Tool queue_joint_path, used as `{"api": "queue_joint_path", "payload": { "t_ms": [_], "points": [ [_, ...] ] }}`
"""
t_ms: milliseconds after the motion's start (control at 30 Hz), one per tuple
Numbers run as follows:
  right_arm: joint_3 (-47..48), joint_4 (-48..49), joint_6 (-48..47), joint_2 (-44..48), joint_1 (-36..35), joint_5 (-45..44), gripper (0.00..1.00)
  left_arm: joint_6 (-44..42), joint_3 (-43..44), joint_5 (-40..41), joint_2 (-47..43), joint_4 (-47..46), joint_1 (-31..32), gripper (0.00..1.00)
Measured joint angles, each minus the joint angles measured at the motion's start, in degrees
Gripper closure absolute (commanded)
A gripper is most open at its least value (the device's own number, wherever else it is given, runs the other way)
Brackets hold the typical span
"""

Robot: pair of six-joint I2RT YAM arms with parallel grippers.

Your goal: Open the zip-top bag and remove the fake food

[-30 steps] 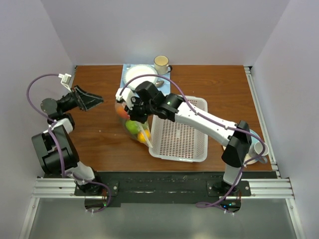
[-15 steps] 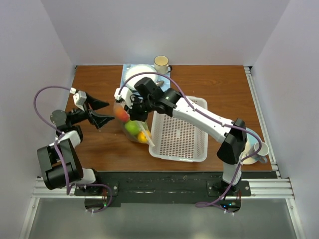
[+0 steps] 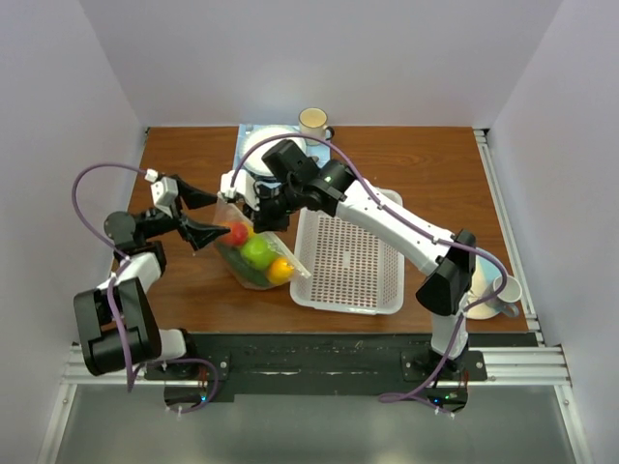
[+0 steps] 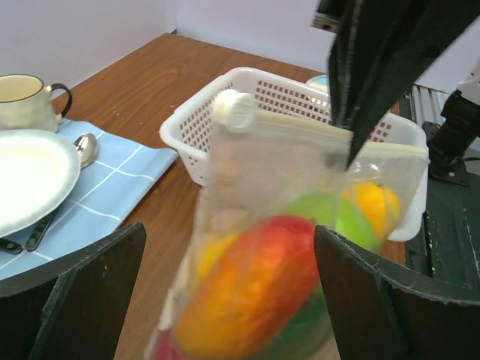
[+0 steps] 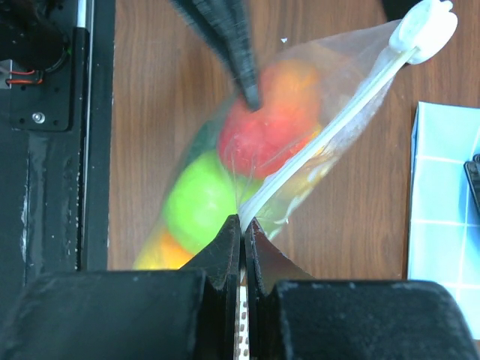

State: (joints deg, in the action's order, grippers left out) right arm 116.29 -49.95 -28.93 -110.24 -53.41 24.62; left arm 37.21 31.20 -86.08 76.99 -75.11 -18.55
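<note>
Item: zip-top bag (image 3: 250, 275), clear, held up just left of the white basket (image 3: 348, 261) above the bench (image 3: 184, 280); we cannot tell whether its lower end rests on the wood. Contents: fake food (image 3: 257, 251), red, green and orange-yellow pieces, all inside. The zip strip appears sealed, with the white slider (image 4: 235, 111) at the end towards the left arm. Right fingers (image 5: 229, 240): closed, pinching only the zip strip partway along. Left fingers (image 4: 82, 292): spread wide, one on either side of the bag's slider end, one tip touching the film over the red piece.

Hazards, in our judgement:
- If the left fingers close where they stand, they may clamp the bulging fruit instead of the slider, and the zip would not run.
- The thin pinch on the strip carries the whole load, so a tug from the left could slip it free and drop the bag.
- Once opened at this tilt, round pieces could spill and roll across the bench towards the plate (image 4: 30, 176) or the near edge.
</note>
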Motion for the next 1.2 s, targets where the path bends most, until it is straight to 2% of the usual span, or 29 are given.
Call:
{"api": "queue_joint_path", "payload": {
  "t_ms": [100,300,533,700,800,900,933,1033,1200],
  "points": [
    [0.1,0.1,-0.9,-0.4,1.0,0.8,1.0,-0.2,-0.5,0.0,-3.1,0.2,1.1,0.09],
    [0.2,0.2,-3.3,-1.8,3.2,3.7,1.0,-3.8,0.5,0.0,-6.1,-0.4,2.5,0.08],
    [0.2,0.2,-4.8,-2.2,3.5,7.0,1.0,-17.6,2.3,-0.1,-2.6,1.3,3.2,0.05],
    [0.2,0.2,-5.2,-2.2,3.0,8.9,1.0,-16.5,6.6,-0.1,4.7,0.6,3.3,0.05],
    [0.2,0.2,-5.2,-2.2,2.9,9.6,1.0,-13.9,7.3,0.0,6.4,0.7,3.7,0.1],
    [0.2,0.2,-5.2,-2.2,2.8,9.9,1.0,-12.2,7.9,-0.1,6.2,0.6,5.0,0.3],
    [0.2,0.2,-5.2,-2.2,2.8,9.9,1.0,-11.8,8.0,-0.1,6.2,0.5,5.6,0.39],
    [0.2,0.2,-5.4,-2.2,2.7,9.7,1.0,-9.3,8.2,-0.1,5.7,0.5,7.0,0.5],
    [0.2,0.2,-5.9,-2.2,2.7,9.5,1.0,-6.2,8.2,-0.1,3.9,0.4,8.2,0.54]
  ]
}}
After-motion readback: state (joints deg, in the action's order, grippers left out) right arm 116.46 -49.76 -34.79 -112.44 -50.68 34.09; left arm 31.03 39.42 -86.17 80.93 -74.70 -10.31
